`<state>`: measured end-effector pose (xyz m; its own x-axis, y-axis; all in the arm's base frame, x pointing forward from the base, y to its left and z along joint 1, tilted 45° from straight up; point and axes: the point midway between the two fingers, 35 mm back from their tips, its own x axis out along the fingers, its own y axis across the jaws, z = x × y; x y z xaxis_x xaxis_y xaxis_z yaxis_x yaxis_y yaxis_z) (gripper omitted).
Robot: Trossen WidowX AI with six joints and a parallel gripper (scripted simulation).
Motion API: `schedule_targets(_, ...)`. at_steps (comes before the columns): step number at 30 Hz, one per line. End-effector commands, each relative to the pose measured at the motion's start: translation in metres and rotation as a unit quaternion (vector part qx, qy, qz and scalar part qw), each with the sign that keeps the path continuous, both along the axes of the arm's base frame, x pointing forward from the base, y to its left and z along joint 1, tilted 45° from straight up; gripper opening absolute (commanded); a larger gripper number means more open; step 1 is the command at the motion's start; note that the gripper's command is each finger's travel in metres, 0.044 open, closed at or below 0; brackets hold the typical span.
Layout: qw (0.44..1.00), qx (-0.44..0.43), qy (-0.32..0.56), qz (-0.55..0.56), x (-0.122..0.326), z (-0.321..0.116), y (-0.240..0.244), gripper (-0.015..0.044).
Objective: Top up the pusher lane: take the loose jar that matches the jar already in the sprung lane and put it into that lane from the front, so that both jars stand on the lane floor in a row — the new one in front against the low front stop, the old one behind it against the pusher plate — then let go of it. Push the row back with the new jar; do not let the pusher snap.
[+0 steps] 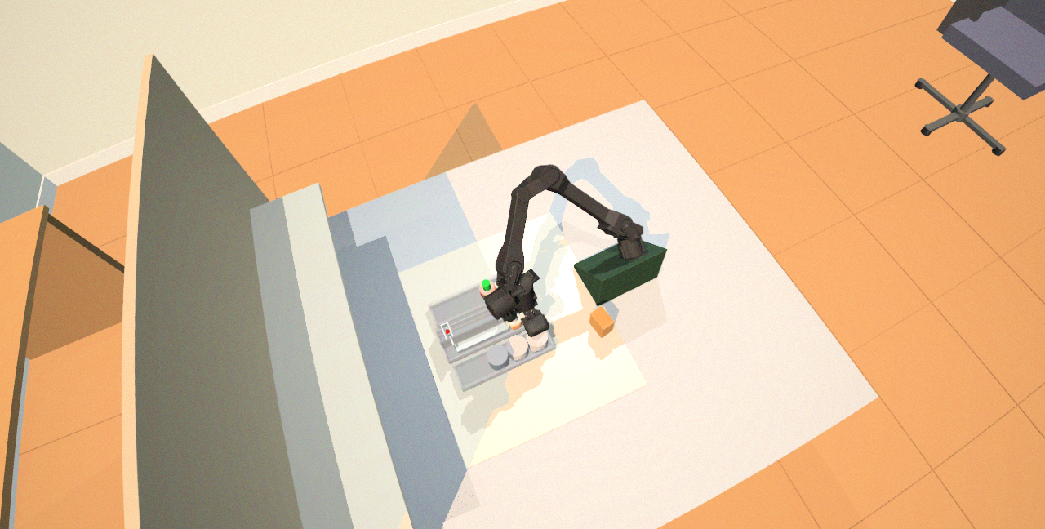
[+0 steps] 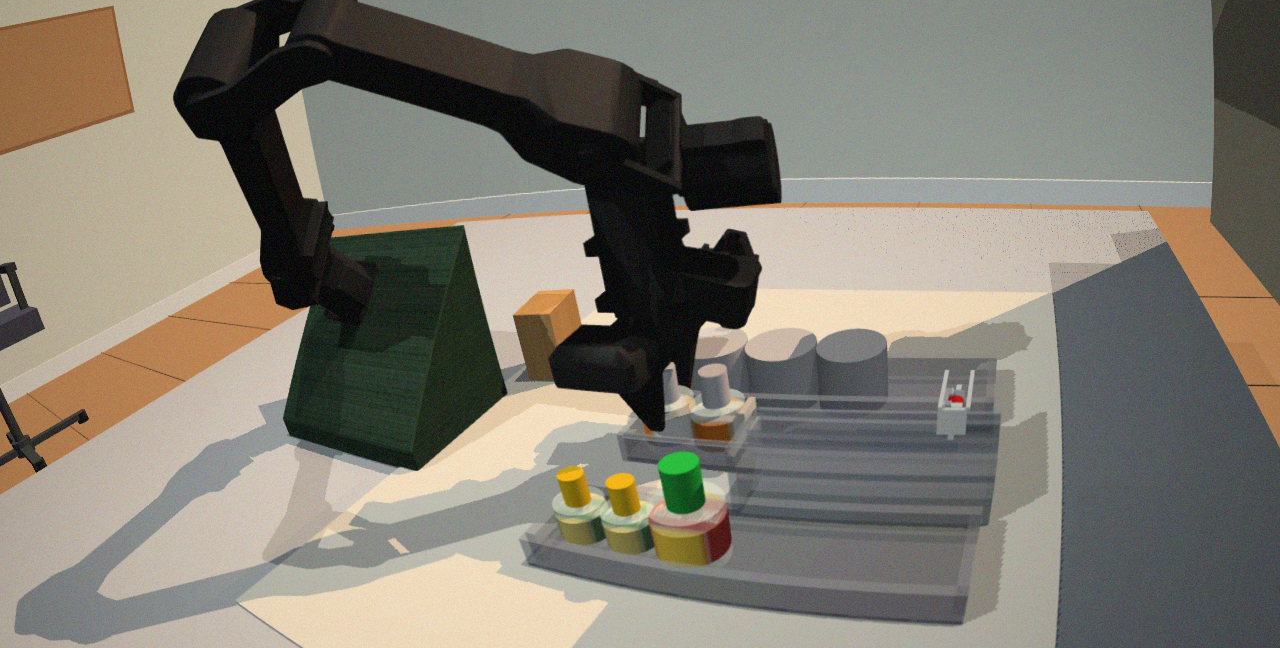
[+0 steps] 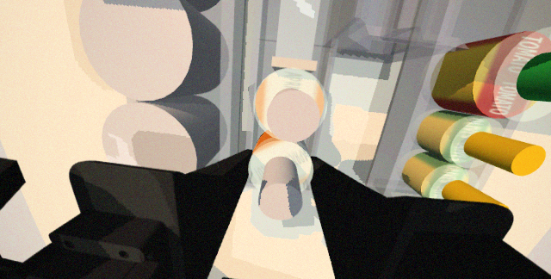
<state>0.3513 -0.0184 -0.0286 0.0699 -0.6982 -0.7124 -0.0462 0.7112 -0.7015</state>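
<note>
My gripper (image 2: 673,398) (image 3: 281,158) is shut on a clear jar with orange contents and a pale cap (image 3: 281,171) (image 2: 669,384). The held jar is upright at the front of the sprung lane (image 2: 680,454), low between its walls. The matching lane jar (image 2: 715,407) (image 3: 293,107) (image 1: 515,323) stands directly behind it. The pale pusher plate (image 3: 294,64) is right behind the lane jar. The two jars look touching or nearly so. The near finger hides part of the held jar's base, so whether it rests on the lane floor cannot be told.
Grey cylinders (image 2: 852,366) (image 3: 135,38) stand in the neighbouring lane on one side. On the other side are two yellow-capped jars (image 2: 580,514) (image 2: 627,523) and a green-capped tomato jar (image 2: 690,528) (image 3: 482,74). An orange block (image 1: 601,321) (image 2: 544,330) and a green wedge (image 2: 393,375) stand nearer the arm's base.
</note>
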Motion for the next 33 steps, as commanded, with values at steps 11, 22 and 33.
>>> schedule_targets(11, 1.000, -0.004, -0.005, 0.001, -0.0005, 0.0011, -0.0016, 0.0000)
schedule_targets(22, 1.000, -0.004, -0.005, 0.001, -0.0023, 0.0011, -0.0017, 0.0000)
schedule_targets(33, 1.000, -0.004, -0.005, 0.001, -0.0041, 0.0010, -0.0019, 0.0000)
